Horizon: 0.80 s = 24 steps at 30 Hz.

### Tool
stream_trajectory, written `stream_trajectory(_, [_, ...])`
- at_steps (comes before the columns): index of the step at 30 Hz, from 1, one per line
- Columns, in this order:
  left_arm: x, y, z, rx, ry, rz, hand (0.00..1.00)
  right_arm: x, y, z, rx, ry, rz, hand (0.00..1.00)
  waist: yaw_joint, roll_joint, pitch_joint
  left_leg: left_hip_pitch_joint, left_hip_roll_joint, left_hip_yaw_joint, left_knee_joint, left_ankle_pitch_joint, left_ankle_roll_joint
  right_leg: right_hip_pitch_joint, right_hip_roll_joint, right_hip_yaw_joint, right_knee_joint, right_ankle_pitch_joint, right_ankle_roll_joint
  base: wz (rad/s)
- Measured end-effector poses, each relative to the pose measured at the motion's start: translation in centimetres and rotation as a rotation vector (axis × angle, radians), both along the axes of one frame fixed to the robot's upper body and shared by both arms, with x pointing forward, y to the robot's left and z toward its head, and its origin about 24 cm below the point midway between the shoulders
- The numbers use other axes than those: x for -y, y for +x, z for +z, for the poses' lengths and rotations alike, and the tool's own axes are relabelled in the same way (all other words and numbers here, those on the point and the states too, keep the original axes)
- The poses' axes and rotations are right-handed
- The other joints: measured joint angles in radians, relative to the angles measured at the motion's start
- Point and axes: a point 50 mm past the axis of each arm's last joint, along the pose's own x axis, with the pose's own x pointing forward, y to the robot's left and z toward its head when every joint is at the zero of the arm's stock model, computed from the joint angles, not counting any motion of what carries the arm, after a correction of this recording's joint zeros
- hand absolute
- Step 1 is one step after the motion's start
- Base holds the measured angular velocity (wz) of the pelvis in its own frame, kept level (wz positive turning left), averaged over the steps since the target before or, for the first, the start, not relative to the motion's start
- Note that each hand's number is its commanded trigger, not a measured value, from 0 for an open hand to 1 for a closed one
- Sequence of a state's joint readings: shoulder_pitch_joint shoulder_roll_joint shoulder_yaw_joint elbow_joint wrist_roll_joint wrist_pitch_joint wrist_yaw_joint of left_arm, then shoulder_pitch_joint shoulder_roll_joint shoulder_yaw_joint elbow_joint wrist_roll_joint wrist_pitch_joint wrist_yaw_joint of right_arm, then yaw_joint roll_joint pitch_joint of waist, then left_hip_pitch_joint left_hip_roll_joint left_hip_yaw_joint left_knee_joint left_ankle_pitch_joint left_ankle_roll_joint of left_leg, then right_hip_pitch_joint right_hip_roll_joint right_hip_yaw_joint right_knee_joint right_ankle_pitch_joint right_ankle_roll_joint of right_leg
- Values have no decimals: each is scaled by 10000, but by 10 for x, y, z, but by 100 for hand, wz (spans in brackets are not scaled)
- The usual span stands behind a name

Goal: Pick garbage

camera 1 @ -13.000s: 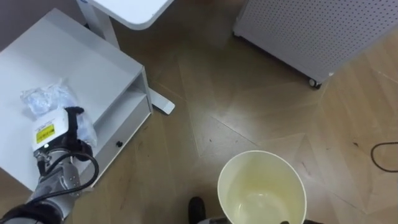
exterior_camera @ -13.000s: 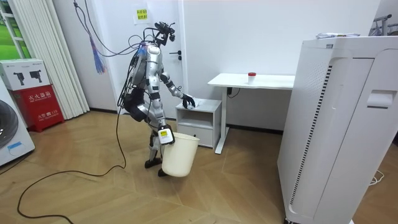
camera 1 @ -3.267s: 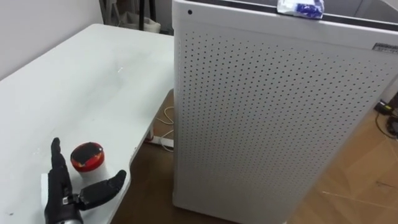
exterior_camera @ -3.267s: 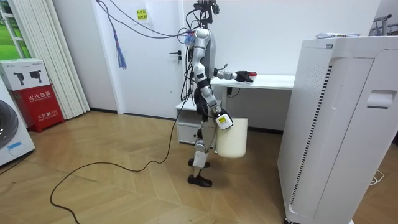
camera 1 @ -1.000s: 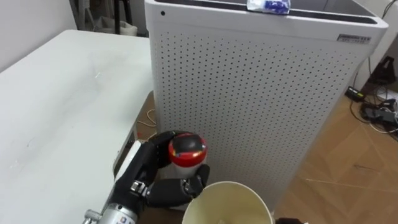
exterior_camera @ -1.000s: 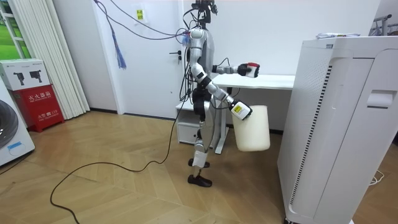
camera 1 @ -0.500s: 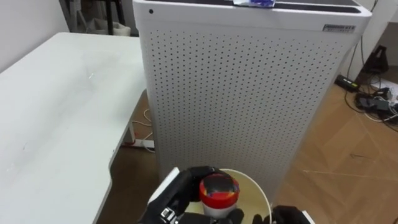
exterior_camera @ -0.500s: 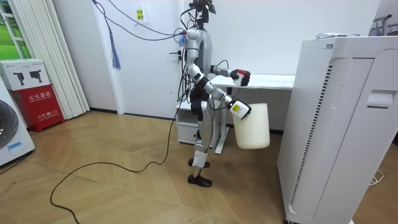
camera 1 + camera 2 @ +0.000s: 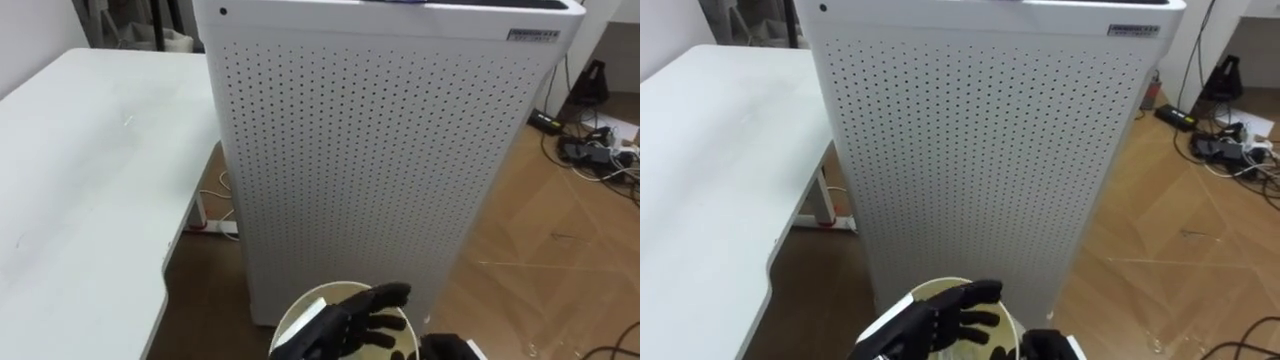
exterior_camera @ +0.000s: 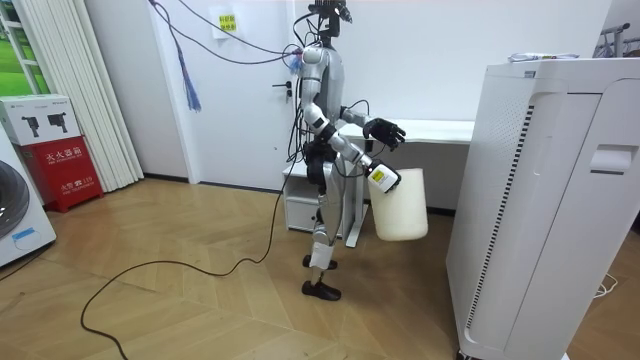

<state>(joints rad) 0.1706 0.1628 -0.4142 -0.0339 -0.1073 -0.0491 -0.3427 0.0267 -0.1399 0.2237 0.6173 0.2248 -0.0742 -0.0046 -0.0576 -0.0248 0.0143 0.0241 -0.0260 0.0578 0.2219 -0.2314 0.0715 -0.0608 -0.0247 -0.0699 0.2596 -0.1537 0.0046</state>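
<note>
My left hand (image 9: 350, 320) hovers open over the mouth of the cream waste bin (image 9: 296, 303), its dark fingers spread and nothing in them. In the room view this left hand (image 10: 385, 132) is raised beside the desk, above the bin (image 10: 400, 205). The bin hangs off the floor in front of me. My right hand (image 10: 383, 178) grips its rim, and part of that right hand (image 9: 450, 347) peeks in at the bottom edge of the left eye view. The bin's inside is mostly hidden behind my left hand.
A tall white perforated cabinet (image 9: 380, 150) stands straight ahead, close behind the bin. A white desk (image 9: 80, 180) stretches along my left. A small wrapped package (image 10: 540, 57) lies on top of the cabinet. Cables (image 9: 590, 150) lie on the wooden floor at the right.
Half a second ago my left hand held a red-capped jar above the bin. Now the fingers are spread open and the jar is gone from the hand. The bin has shifted slightly toward me.
</note>
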Motion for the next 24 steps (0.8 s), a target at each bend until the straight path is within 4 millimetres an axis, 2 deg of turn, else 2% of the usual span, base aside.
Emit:
stream_trajectory(4, [-1, 0, -1, -14, 79, 55, 0, 3, 0, -1, -173, -102, -180, 100, -32, 2, -1, -168, -10, 18, 17, 1, 2, -202, 1, 18, 71, 0, 0, -2])
stream_trajectory(11, [-8, 3, -1, 162, 480, 804, 0, 9, 2, 1, -50, -274, -571, 100, -145, 0, -2, -119, -7, 344, 15, 2, 5, -273, -2, 177, 134, -1, 1, -10])
stream_trajectory(17, [-20, 12, 10, 1307, 1349, 1833, 0, 10, 2, 2, -36, -255, -539, 100, -206, 34, -6, -1, 4, 430, -31, 2, 5, -268, 28, 289, 187, 0, 0, -6])
stream_trajectory(20, [-28, 16, 17, 1940, 1679, 2599, 0, 14, -1, 2, -33, -122, -663, 100, -157, 68, -11, 159, 34, 789, -101, 1, 5, -345, 109, 306, 335, 1, -2, -29])
stream_trajectory(22, [-36, 20, 27, 2626, 2054, 3096, 0, 15, -1, 3, -3, -40, -651, 100, -73, 69, -14, 269, 66, 1175, -160, -1, 4, -475, 123, 317, 516, 14, -23, -64])
stream_trajectory(24, [-50, 25, 41, 3739, 2456, 4054, 0, 15, -2, 2, -10, 36, -590, 100, 116, 68, -14, 566, 137, 1754, -357, -28, -9, -613, 159, 303, 682, 80, -131, -83])
